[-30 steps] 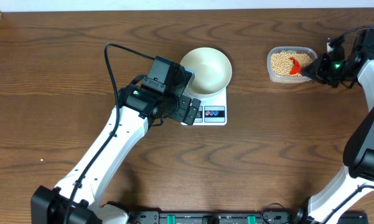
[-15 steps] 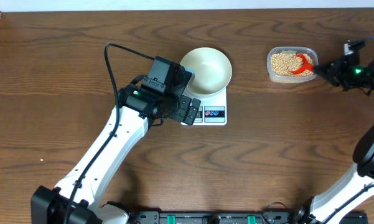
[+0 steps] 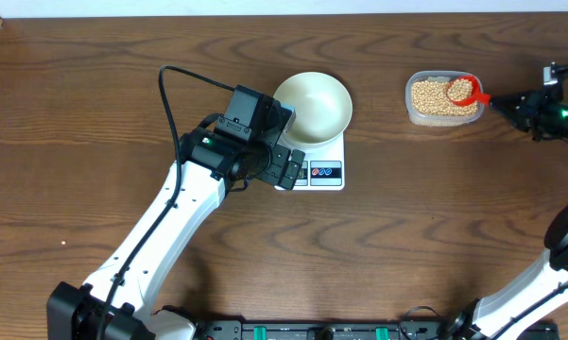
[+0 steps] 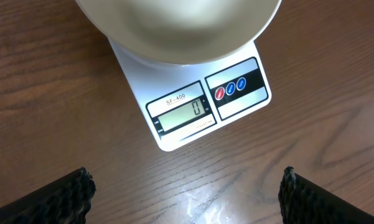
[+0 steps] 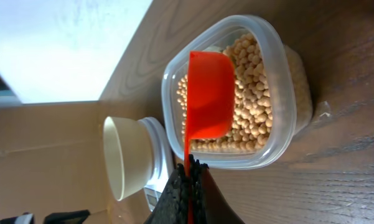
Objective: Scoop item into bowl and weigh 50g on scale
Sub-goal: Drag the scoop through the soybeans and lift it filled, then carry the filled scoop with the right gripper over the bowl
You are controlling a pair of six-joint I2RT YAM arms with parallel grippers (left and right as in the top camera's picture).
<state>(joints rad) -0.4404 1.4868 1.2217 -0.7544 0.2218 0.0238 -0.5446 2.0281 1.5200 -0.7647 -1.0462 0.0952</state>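
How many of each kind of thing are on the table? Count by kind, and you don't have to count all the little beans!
White bowl: 1
White scale: 1
Clear tub of beans: 1
Red scoop: 1
Total: 4 things. The beans are too many to count.

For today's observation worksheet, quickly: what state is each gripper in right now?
Left gripper: open, holding nothing, near the scale.
Right gripper: shut on the red scoop, gripping its handle.
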